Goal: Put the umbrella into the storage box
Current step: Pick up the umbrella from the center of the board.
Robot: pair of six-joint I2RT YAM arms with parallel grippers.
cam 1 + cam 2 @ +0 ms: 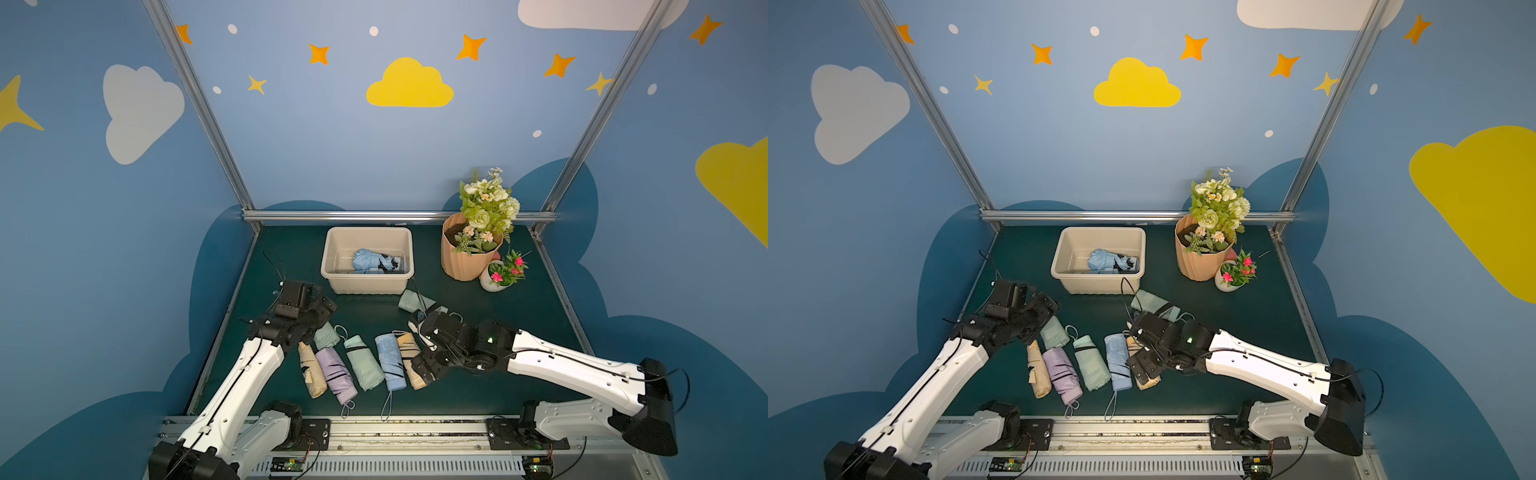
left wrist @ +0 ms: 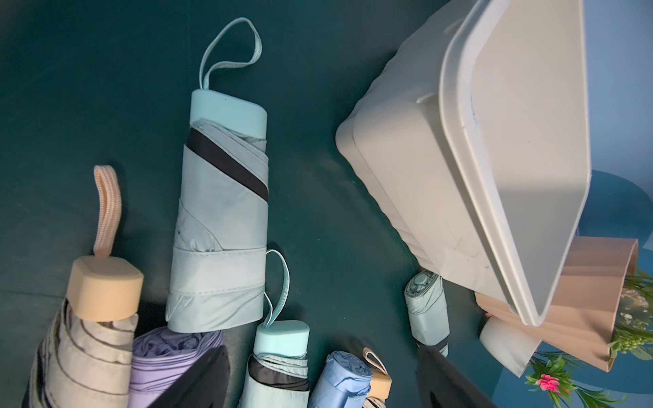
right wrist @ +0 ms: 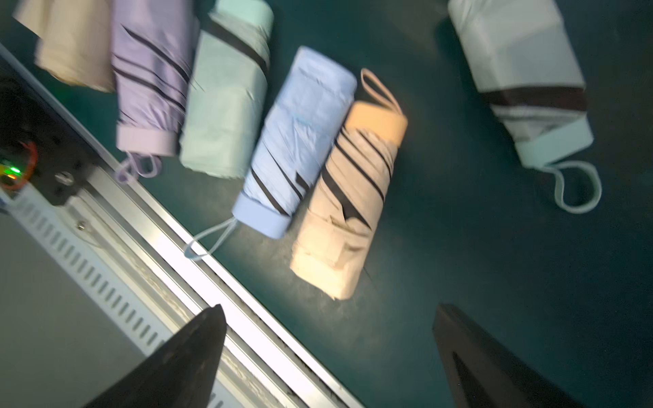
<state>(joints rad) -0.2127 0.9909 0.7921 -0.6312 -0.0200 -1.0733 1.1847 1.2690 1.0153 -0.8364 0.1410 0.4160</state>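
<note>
The cream storage box (image 1: 365, 284) stands at the back middle of the green table, with one light-blue folded umbrella (image 1: 376, 262) lying inside it. Several more folded umbrellas lie in a row in front: beige (image 1: 309, 370), purple (image 1: 336, 374), mint (image 1: 361, 361), blue (image 1: 390, 361) and tan (image 3: 349, 197). Another mint umbrella (image 1: 415, 301) lies by the box's front right corner. My left gripper (image 1: 322, 309) hovers open over the row's left end, holding nothing. My right gripper (image 1: 424, 365) hangs open above the tan umbrella, also holding nothing.
A ribbed peach flower pot (image 1: 465, 262) and a small white pot (image 1: 492, 282) with pink flowers stand at the back right. A metal rail (image 1: 407, 428) runs along the table's front edge. Blue walls close in the left, back and right sides.
</note>
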